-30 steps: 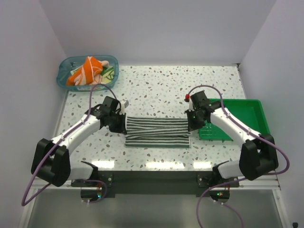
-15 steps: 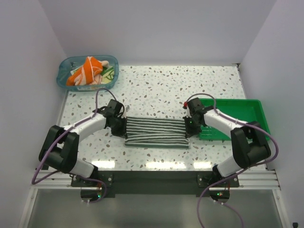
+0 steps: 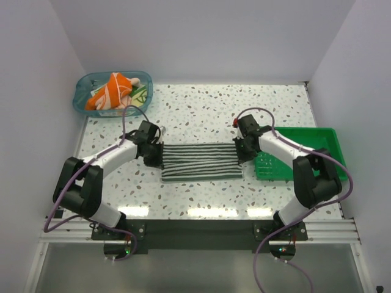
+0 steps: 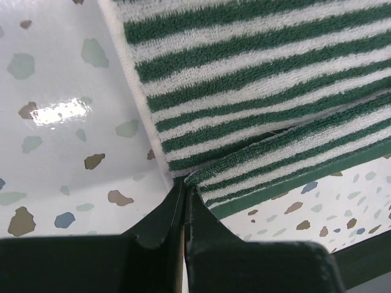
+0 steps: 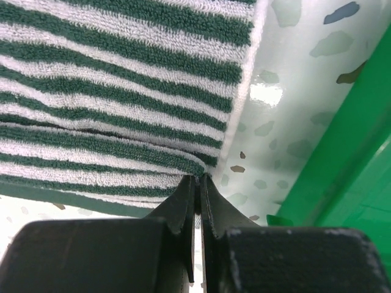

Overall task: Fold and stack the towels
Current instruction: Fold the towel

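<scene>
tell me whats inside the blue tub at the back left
An orange towel lies crumpled on top, with a green patterned towel showing beside it. Anything beneath them is covered.

Nothing legible here

Checking the orange towel, bunched in the blue basket at the far left corner of the table: there are white markings on it, but they're too small and crumpled to read as letters. Over to the striped towel, and up close in both wrist views it carries stripes only. The green tray at the right edge has no readable mark either.
</scene>
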{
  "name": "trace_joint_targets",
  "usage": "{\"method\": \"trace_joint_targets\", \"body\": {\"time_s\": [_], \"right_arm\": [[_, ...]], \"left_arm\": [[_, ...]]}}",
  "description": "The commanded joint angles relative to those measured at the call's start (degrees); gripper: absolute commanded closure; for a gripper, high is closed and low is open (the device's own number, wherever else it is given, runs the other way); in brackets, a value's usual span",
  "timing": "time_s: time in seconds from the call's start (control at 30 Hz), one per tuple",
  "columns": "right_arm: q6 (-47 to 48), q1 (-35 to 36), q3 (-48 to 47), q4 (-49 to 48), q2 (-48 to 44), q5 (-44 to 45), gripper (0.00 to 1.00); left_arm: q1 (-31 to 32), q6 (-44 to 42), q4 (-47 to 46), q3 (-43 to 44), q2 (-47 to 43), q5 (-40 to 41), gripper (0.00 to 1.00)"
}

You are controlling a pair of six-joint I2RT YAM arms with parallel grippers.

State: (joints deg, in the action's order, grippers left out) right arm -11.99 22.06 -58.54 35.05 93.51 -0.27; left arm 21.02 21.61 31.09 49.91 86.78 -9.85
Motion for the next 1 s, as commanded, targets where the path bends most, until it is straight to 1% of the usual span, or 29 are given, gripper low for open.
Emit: {"method": "trace_joint_targets", "body": {"time_s": [0.0,0.27,0.4,0.67,0.8,0.9,0.97], "right_arm": [[0.9,-0.8,-0.3,2.2,-4.5,4.7,1.00],[-1.2,-0.7,4.3,3.8,-14.0,2.8,1.00],[-1.7,-0.8,5.8,3.8,-15.6,1.7,1.00],[-4.4,-0.5,10.2,-1.0,-12.3,-0.7,1.00],[-4.6,-0.5,11.3,-2.1,-11.2,-0.3,1.00],[-4.5,-0.5,11.5,-2.2,-11.8,-0.6,0.95],[-4.7,-0.5,12.0,-1.9,-12.8,-1.4,0.90]], "left_arm": [[-0.7,-2.3,2.2,3.6,-1.3,3.7,1.00],[-0.7,-4.9,5.7,6.1,-4.2,5.5,1.00],[-0.6,-5.7,5.7,5.7,-4.3,5.5,1.00],[-0.6,-6.6,0.6,1.5,-1.4,3.0,1.00],[-0.4,-6.5,-1.3,0.4,-0.7,2.1,1.00],[-0.3,-6.1,-1.3,-0.3,-1.3,1.8,0.97],[-0.4,-5.8,-0.9,-1.4,-2.9,1.3,0.89]]}}
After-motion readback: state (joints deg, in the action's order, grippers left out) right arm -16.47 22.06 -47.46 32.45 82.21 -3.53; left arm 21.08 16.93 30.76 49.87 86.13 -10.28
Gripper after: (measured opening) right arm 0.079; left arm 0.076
